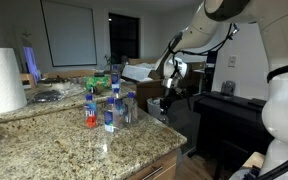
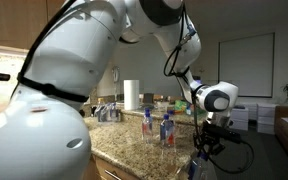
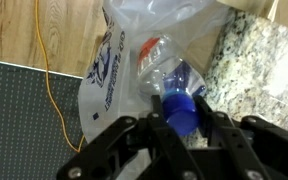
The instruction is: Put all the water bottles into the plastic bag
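arm (image 1: pixel 199 32) extended past the edge of the table (image 1: pixel 44 150), its last links bent downward so that the end effector (image 3: pixel 182 122) points toward the floor beside the table. the fingers stand narrow, clamped on the blue-capped neck of a water bottle (image 3: pixel 180 102). this bottle hangs directly under the end effector, at the mouth of the plastic bag (image 3: pixel 119 60), which lies below table level just beside the granite edge. the bottle's long axis runs straight away from the end effector, cap toward it and base toward the bag. other water bottles (image 1: pixel 109 110) stand upright on the table, well apart from the end effector.
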You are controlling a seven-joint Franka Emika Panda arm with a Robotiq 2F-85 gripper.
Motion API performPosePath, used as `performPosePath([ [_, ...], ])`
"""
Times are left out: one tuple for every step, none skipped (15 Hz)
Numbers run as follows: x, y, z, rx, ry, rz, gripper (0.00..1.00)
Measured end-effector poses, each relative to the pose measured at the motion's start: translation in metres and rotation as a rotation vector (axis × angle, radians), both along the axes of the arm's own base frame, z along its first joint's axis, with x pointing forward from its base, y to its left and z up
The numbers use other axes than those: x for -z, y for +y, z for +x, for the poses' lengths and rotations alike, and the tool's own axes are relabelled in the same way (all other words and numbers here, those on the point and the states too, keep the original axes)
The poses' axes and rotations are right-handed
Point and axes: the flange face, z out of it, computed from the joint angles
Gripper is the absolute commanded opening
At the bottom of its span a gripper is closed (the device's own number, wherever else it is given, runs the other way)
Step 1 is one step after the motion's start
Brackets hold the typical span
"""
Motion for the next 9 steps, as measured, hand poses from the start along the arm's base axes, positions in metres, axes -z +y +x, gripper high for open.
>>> performPosePath([
  [0.003,-0.001,-0.001,0.001,0.006,0.0,0.11],
  [0.007,-0.003,-0.002,0.002,0.011,-0.001,0.11],
  [0.01,-0.005,-0.003,0.003,0.018,-0.003,0.11],
  [0.013,-0.008,-0.004,0.004,0.023,-0.006,0.11],
  [0.015,-0.01,-0.005,0.005,0.029,-0.011,0.11],
  [0.016,-0.012,-0.006,0.009,0.034,-0.015,0.11],
  [0.018,-0.014,-0.006,0.012,0.038,-0.019,0.12],
  [0.018,-0.015,-0.007,0.014,0.042,-0.022,0.6],
  [0.019,-0.016,-0.007,0.015,0.045,-0.026,0.62],
])
